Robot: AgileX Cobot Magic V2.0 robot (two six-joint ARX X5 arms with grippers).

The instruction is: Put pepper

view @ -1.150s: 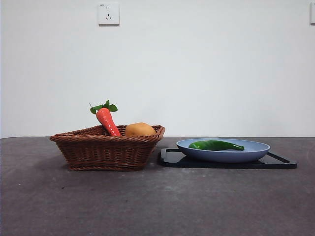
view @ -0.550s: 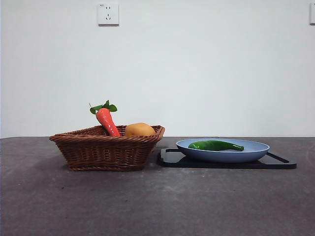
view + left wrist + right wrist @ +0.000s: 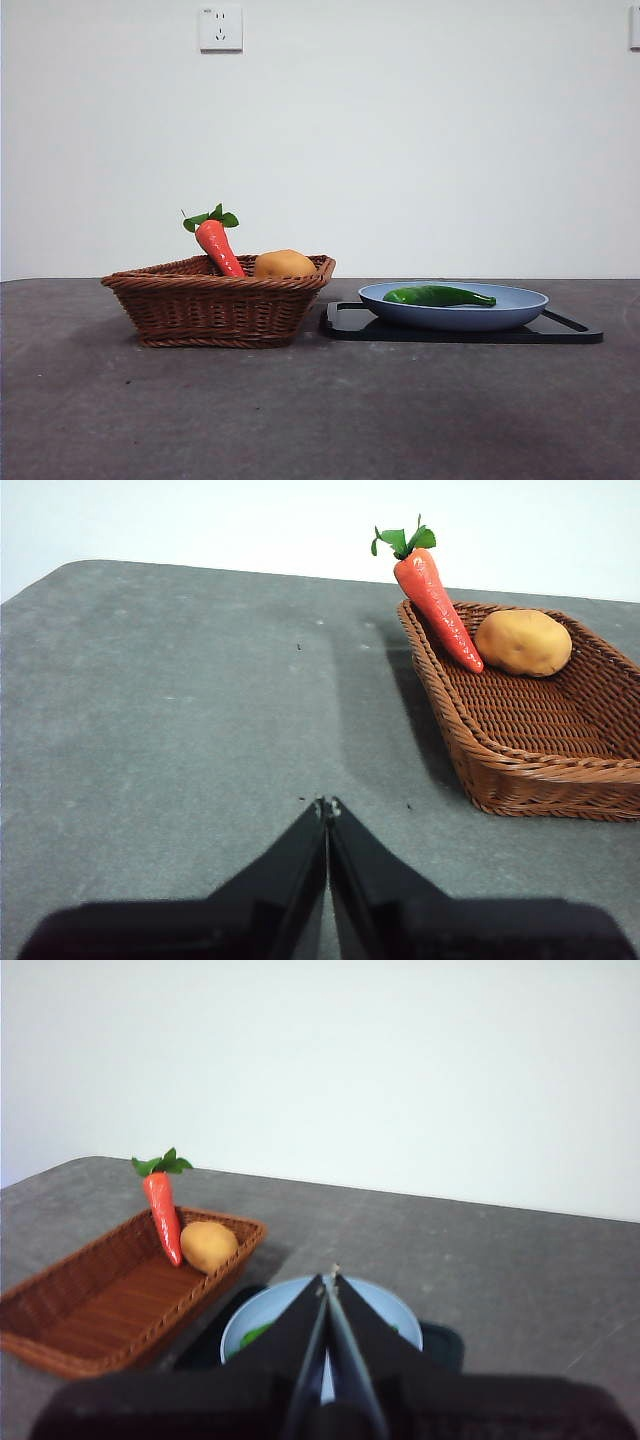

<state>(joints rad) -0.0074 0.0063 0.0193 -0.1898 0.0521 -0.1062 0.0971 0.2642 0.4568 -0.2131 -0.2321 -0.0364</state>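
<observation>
A glossy, likely slippery pepper [image 3: 438, 296] is lying in a blue plate [image 3: 520, 310]; the left gripper is waiting and the right one is moving, both with jaws pressed together. Grasping mid-body seems best.

Basket at left, plate on tray at right, on the worktop.

On the dark grey worktop [image 3: 320, 420], a brown woven wicker basket [image 3: 218, 300] stands left of a flat black tray [image 3: 570, 328], just beside its edge. In the basket, a red-orange carrot with green leaves [image 3: 217, 242] leans against the back rim, with a rounded yellow-orange potato-like lump [image 3: 284, 264] beside it to the right. A shallow pale-blue plate [image 3: 455, 306] sits on the tray, and the long glossy dark-green pepper [image 3: 437, 296] lies in the plate.
</observation>
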